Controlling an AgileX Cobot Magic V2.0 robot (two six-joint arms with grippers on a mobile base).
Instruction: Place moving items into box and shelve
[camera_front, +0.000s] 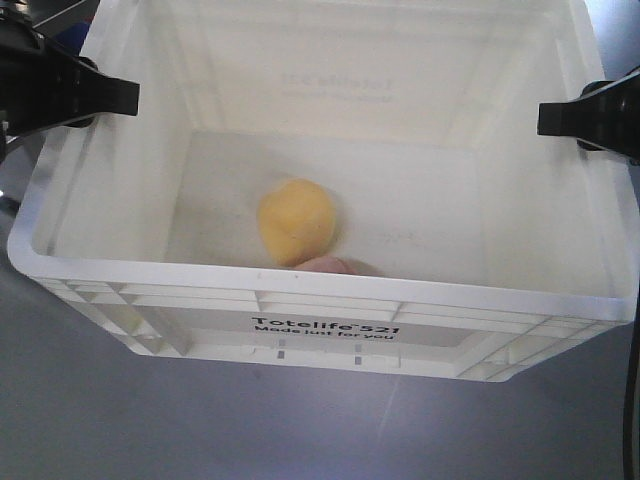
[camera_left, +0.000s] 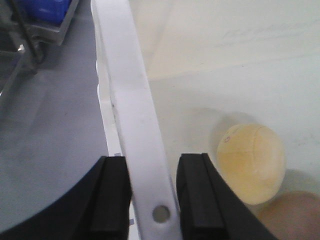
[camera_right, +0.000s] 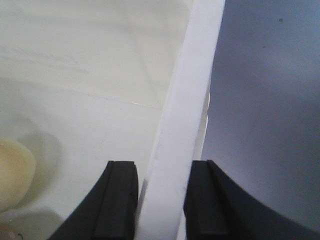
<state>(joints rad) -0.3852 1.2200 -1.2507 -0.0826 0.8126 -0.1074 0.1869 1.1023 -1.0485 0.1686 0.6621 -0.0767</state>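
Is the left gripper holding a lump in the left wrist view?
No: the left gripper clamps the crate rim, while the yellow lump lies loose inside.

Bright, washed-out whites; soft close-up blur.

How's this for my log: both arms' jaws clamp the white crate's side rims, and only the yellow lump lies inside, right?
Not quite: a pinkish lump lies in the crate too, beside the yellow lump, as the front view shows. The rest stands.
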